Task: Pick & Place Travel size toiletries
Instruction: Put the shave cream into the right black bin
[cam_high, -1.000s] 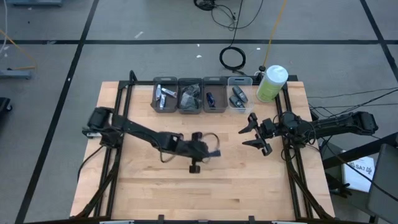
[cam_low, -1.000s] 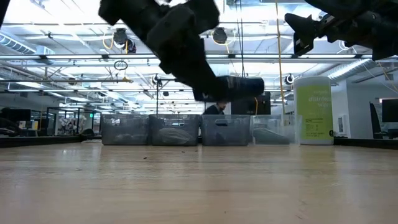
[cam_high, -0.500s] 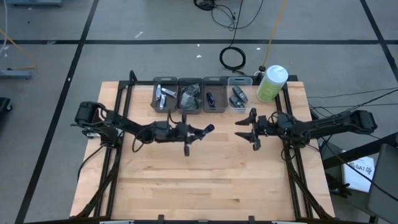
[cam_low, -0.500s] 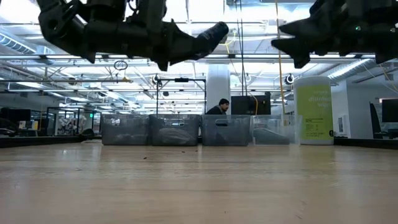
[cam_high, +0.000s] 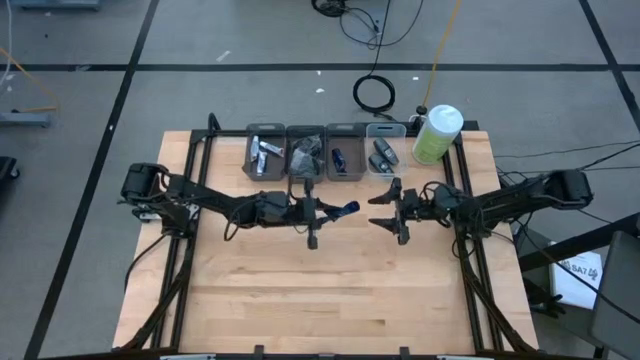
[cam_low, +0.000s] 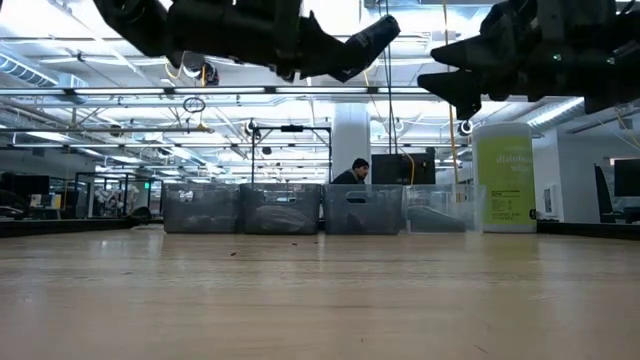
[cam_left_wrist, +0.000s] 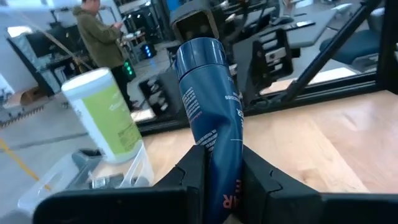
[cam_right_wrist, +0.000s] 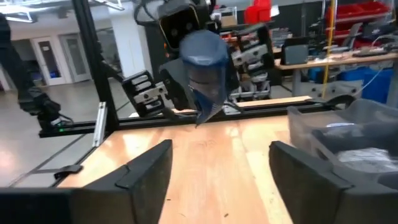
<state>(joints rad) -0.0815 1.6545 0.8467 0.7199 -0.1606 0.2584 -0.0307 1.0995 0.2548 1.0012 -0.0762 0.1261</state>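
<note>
My left gripper (cam_high: 338, 210) squeezes blue tube (cam_left_wrist: 210, 118), up over table (cam_high: 300, 300) middle, near bins (cam_high: 305, 155). My right gripper (cam_high: 385, 210) spread wide, holding nothing, facing tube from close by.

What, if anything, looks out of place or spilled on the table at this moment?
Nothing stands out. The four bins sit in a straight row at the table's far edge, the green bottle upright beside them. The left hand holds a blue tube above the table, facing the open right hand.
</note>
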